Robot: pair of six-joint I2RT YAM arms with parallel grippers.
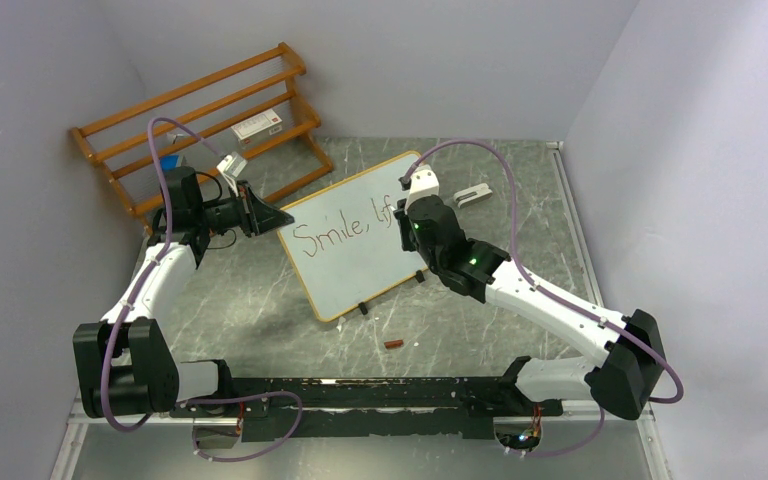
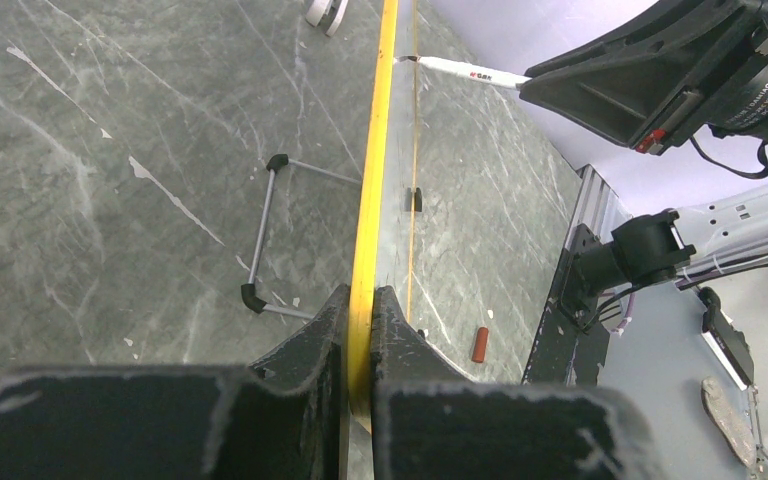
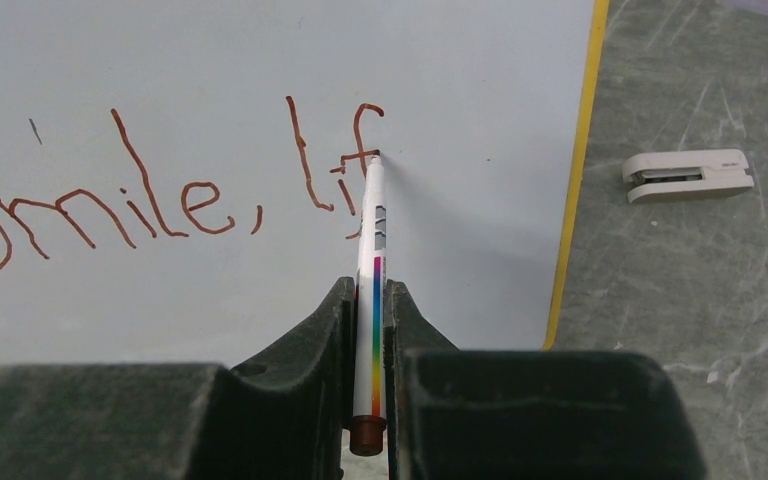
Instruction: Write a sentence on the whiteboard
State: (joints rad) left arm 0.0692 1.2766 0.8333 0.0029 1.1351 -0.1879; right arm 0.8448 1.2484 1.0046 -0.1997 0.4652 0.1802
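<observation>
From above, the left gripper [image 1: 278, 218] is clamped on the left edge of the whiteboard [image 1: 360, 280], which is propped up on the table directly ahead of it. The right gripper [image 1: 407, 210] sits at the board's upper right, just past the red-brown writing [image 1: 345, 232], which reads "Smile, lif". A small brown cap [image 1: 394, 344] lies on the table, behind both grippers towards the bases.

The left wrist view shows its fingers [image 2: 300, 360] pinched on the board's yellow frame. The marker [image 2: 460, 70] touches the board far ahead.

In the right wrist view, that gripper is closed on the marker. The tip rests straight ahead on the crossbar of the "f". A small white object [image 3: 688, 175] lies to the right, beyond the board's edge.
</observation>
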